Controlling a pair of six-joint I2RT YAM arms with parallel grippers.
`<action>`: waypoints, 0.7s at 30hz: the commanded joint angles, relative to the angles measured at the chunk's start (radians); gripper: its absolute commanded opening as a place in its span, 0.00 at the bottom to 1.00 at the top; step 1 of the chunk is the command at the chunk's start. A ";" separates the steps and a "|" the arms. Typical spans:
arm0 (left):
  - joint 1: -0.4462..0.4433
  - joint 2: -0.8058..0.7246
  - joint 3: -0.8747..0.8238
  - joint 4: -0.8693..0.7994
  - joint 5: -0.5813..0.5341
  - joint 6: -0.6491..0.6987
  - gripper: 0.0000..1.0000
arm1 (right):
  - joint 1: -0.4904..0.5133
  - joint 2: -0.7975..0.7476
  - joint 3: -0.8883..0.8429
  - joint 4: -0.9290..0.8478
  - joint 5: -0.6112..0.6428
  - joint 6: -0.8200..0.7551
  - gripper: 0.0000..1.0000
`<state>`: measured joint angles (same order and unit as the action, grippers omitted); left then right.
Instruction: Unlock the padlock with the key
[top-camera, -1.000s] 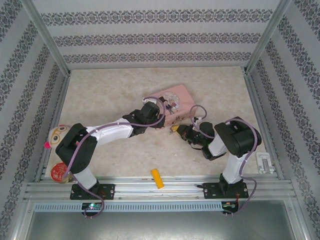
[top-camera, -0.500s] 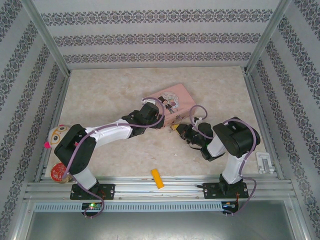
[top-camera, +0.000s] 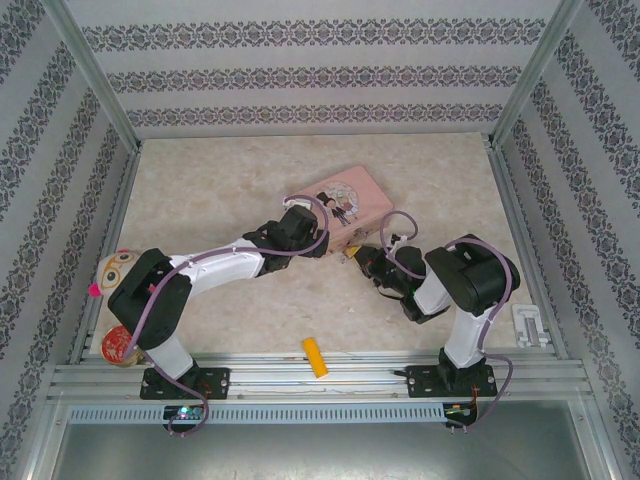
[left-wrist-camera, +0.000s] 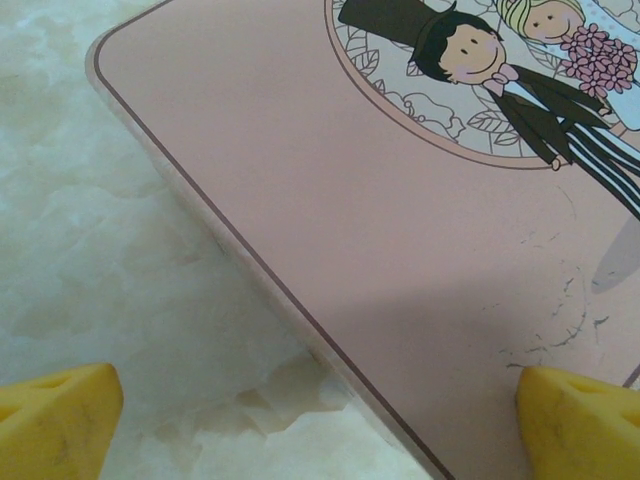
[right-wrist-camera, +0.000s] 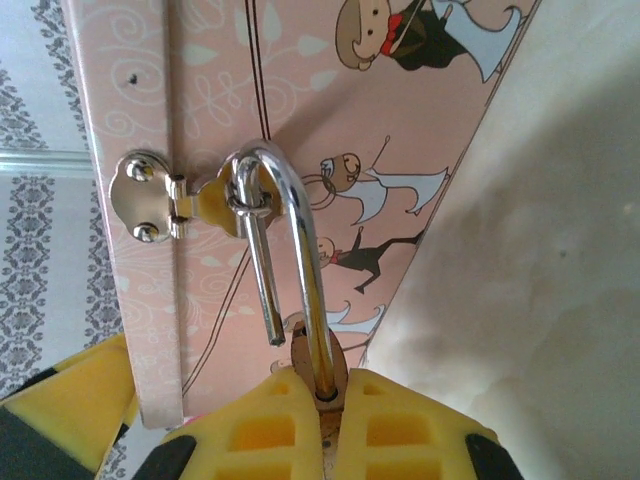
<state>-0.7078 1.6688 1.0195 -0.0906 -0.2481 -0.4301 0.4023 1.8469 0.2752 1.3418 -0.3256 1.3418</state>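
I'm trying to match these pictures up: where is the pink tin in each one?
Top external: pink tin at mid-table.
Left wrist: tin spans the upper right, edge running diagonally.
Right wrist: tin upper left, padlock hooked through its hasp.
Shared landmark: marbled table.

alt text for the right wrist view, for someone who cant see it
The right gripper clamps the padlock body between yellow fingers; its silver shackle, one leg free, hooks through the hasp on the pink tin. Marbled table lies at right.
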 joint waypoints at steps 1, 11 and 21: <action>-0.006 -0.027 -0.035 -0.122 -0.043 0.008 0.99 | -0.013 -0.018 -0.026 0.045 0.168 0.030 0.00; -0.015 -0.074 0.046 -0.085 -0.079 0.034 0.99 | 0.005 -0.017 -0.019 0.045 0.180 0.037 0.00; -0.041 0.078 0.154 -0.123 -0.062 0.072 0.99 | 0.005 -0.017 -0.039 0.043 0.198 0.042 0.00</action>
<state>-0.7372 1.7134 1.1542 -0.1539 -0.2970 -0.3882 0.4099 1.8389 0.2569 1.3560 -0.1699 1.3666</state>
